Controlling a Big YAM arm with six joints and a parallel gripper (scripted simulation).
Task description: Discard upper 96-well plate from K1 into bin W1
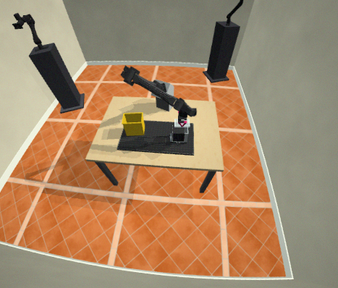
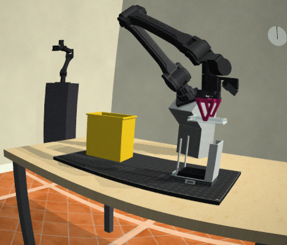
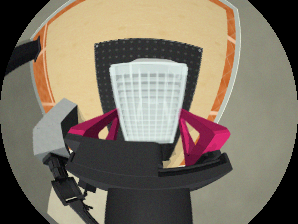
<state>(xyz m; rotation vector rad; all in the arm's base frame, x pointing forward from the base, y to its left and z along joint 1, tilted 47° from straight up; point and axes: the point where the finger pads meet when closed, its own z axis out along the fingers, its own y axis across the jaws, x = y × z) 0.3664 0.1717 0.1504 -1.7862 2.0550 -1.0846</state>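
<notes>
My gripper (image 2: 208, 118), with magenta fingers, is shut on the clear upper 96-well plate (image 2: 208, 120) and holds it level, well above the stack rack K1 (image 2: 199, 166). In the wrist view the plate (image 3: 148, 100) sits between the two fingers. The rack stands at the right end of the black mat, with two thin posts and a grey right wall. The dark lower plate (image 2: 192, 173) lies on its base. The yellow plastics bin W1 (image 2: 110, 135) stands upright at the left end of the mat, also in the overhead view (image 1: 133, 124), well to the left of the gripper.
The black mat (image 2: 146, 173) lies on a wooden table (image 1: 158, 134). The arm's grey base block (image 2: 195, 135) stands behind the rack. Two dark pedestals with camera arms (image 1: 54, 74) (image 1: 223, 47) stand on the tiled floor behind the table.
</notes>
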